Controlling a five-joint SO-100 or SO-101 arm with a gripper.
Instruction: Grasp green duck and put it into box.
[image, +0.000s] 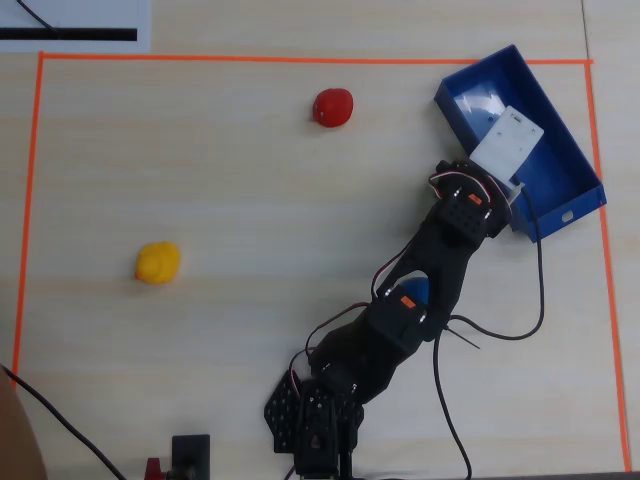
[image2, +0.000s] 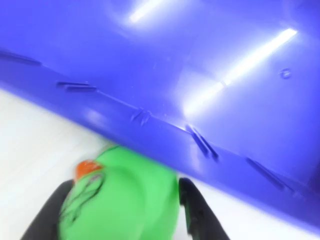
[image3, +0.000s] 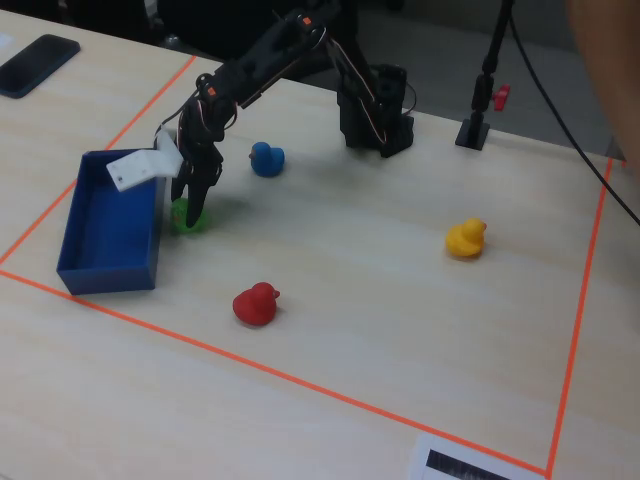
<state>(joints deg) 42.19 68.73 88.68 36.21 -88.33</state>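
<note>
The gripper (image3: 192, 205) clamps the green duck (image3: 187, 216) just outside the box (image3: 105, 272), against its long wall.

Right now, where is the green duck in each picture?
Overhead view: not visible; the arm covers that spot beside the box.
Wrist view: the green duck fills the bottom middle, between the gripper fingers, just outside the blue wall.
Fixed view: the duck sits left of centre, on the table beside the box's right wall, under the gripper.
Shared landmark: the blue box.
</note>
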